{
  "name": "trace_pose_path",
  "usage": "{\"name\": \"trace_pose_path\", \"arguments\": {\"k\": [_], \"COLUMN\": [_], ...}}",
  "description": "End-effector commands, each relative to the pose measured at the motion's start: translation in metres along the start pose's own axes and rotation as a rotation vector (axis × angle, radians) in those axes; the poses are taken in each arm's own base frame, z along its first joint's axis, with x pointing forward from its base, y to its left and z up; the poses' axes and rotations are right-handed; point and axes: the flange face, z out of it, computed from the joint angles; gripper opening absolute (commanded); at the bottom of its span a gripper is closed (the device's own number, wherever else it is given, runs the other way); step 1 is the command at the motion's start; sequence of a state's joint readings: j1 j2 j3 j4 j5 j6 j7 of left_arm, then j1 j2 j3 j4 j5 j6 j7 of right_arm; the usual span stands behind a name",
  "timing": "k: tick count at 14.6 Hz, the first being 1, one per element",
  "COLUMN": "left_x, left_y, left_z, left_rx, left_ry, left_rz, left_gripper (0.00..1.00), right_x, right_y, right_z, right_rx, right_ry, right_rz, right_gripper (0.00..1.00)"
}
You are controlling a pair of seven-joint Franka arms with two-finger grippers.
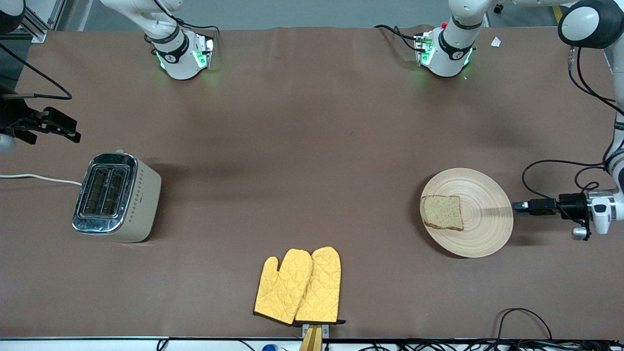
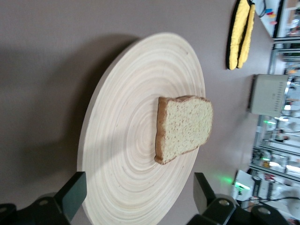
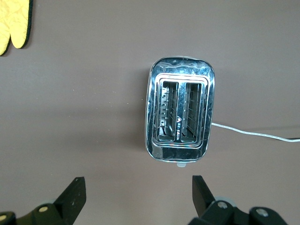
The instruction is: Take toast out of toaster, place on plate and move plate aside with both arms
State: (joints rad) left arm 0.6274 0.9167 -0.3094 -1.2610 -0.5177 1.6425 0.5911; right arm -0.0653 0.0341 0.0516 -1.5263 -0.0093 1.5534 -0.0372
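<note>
The round pale wooden plate [image 1: 482,214] lies on the brown table toward the left arm's end. The toast [image 1: 442,212] lies flat on it, on the part toward the right arm's end. The plate [image 2: 126,154] and the toast [image 2: 183,127] also show in the left wrist view. My left gripper [image 1: 516,206] is tilted and held above the plate's rim, open, and in the left wrist view [image 2: 139,192] the plate shows between its fingers. My right gripper [image 1: 72,131] is open and empty over the table beside the toaster, also in the right wrist view [image 3: 138,194].
A silver and cream toaster [image 1: 117,197] with two empty slots [image 3: 180,110] stands toward the right arm's end, its white cord [image 1: 39,178] running off the table. Two yellow quilted oven mitts [image 1: 298,286] lie near the table's front edge.
</note>
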Motion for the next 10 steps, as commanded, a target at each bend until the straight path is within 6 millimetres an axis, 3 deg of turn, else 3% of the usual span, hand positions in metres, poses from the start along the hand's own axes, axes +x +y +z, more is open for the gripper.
{"name": "trace_pose_path", "arguments": {"k": [1,4,5,8,10], "left_x": [0.016,0.03,0.034,0.038,0.035], "left_y": [0.052,0.133,0.17,0.274,0.329], "left_z": [-0.021,-0.029,-0.028,-0.006,0.016], "left_rx": [0.143,0.306,0.382,0.603,0.669], "left_ry": [-0.008,-0.013,-0.018,-0.017,0.006], "left_rz": [0.019,0.001,0.004,-0.015,-0.046], "left_gripper": [1.0,1.0,1.0,1.0,1.0], "right_x": [-0.004,-0.004,-0.004,-0.004,-0.004], "right_y": [0.001,0.001,0.002,0.002,0.002], "right_z": [-0.004,-0.002,-0.003,-0.002,-0.002], "right_rx": [0.001,0.003,0.004,0.006,0.007], "right_ry": [0.002,-0.002,0.001,-0.004,-0.003], "right_rz": [0.002,0.002,0.004,0.005,0.005], "right_gripper": [1.0,1.0,1.0,1.0,1.0]}}
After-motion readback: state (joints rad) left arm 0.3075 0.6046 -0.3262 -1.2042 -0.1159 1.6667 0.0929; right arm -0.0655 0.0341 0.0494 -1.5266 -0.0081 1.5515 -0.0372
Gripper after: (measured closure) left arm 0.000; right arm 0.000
